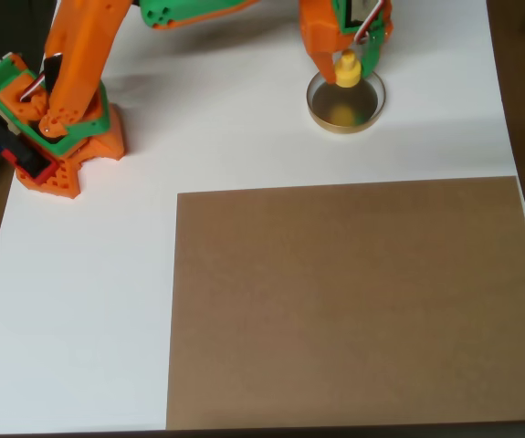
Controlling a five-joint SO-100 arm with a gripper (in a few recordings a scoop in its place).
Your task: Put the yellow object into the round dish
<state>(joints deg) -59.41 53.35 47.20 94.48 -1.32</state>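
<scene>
Orange gripper [346,57] uppermost in the overhead view, so nearest the lens, its two fingers [320,53] down either side of the yellow object [348,69]. Clenched on the yellow object, by the look of it, fingers pressed to both flanks at the wider body below the knob. Yellow object over the far part of the round dish [346,101]; whether resting on the dish floor or held just above it, cannot tell from straight overhead.

Likely light, stiff, moulded plastic: not fragile, smooth enough to slip or twist under a loose pinch. Best hold judged to be across the wider body, below the knob, where two fingers close squarely. Long axis vertical, knob up toward the camera, base down toward the dish; seems upright, no clear tilt.

Round dish shallow, thin tan rim, dark greyish inside, a yellowish reflection on its floor. Probably light too, easily nudged by a finger on the rim. White table [235,128] beneath. Brown board [353,301] well apart, toward the near edge. Arm base [61,137] at far left.
</scene>
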